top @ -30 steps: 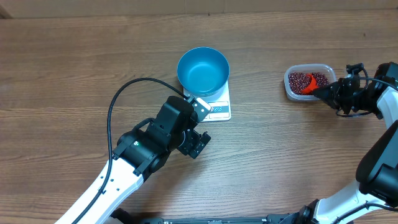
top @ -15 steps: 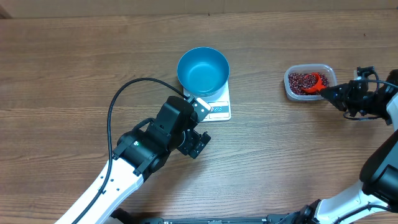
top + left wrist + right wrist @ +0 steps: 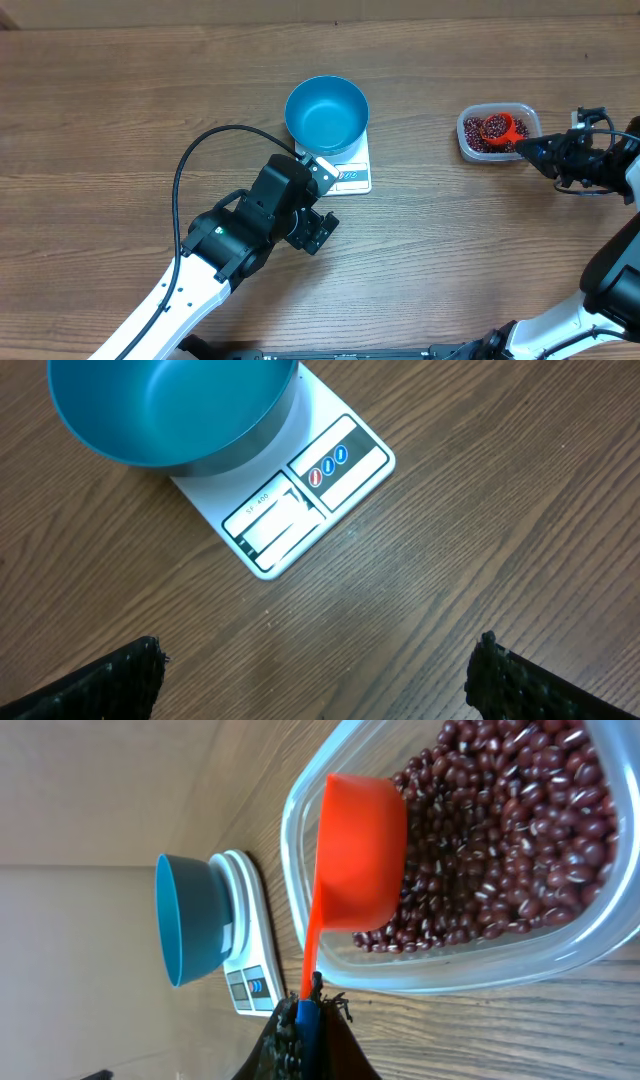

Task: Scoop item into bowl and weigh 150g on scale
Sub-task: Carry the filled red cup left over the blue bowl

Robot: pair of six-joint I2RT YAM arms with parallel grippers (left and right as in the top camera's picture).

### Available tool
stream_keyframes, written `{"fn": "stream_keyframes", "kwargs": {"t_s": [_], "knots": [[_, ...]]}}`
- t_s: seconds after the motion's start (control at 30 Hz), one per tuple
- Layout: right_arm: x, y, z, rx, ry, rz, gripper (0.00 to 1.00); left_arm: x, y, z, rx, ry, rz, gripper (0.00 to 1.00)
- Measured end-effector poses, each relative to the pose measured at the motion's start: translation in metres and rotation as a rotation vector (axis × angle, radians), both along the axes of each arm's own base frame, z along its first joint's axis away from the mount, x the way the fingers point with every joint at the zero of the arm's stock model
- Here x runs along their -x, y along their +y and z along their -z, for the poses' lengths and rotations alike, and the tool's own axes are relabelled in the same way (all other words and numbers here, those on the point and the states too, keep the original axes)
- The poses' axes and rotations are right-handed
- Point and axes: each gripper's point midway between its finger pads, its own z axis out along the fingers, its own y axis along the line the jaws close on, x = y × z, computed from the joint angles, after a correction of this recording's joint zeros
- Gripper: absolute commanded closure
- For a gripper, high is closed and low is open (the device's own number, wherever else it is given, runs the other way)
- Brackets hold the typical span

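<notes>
The right claw (image 3: 528,148) is clamped shut on the thin handle of an orange plastic scoop (image 3: 499,127). The scoop's cup is held just above tiny dark red-brown beans (image 3: 478,135) in a clear rounded plastic tub (image 3: 462,135) at the claw's 10 o'clock. The left claw (image 3: 318,232), spread wide and holding nothing, hovers over the wooden surface (image 3: 450,250), with the round bright blue bowl (image 3: 326,113) at its 12 o'clock, standing on the flat white scale (image 3: 355,178).

I see a clear plastic tub (image 3: 470,982) on the wooden table (image 3: 450,250); an orange scoop (image 3: 360,850) sits over it, handle crossing the rim.
</notes>
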Motion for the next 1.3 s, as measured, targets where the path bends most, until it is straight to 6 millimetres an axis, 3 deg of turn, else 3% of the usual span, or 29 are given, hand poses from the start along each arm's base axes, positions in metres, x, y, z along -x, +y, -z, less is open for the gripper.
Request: {"fn": "stream_keyframes", "kwargs": {"t_s": [0.37,0.9,1.1,1.3], "knots": [[0.003,0.005,-0.008,-0.052,-0.023,-0.013,0.96,0.000,0.000,0.000,0.000,0.000,0.000,0.01],[0.013,0.029,-0.035,-0.185,-0.137,-0.093,0.96,0.000,0.000,0.000,0.000,0.000,0.000,0.01],[0.015,0.053,-0.041,-0.217,-0.164,-0.164,0.96,0.000,0.000,0.000,0.000,0.000,0.000,0.01],[0.013,0.101,-0.045,-0.235,-0.190,-0.302,0.96,0.000,0.000,0.000,0.000,0.000,0.000,0.01]]}}
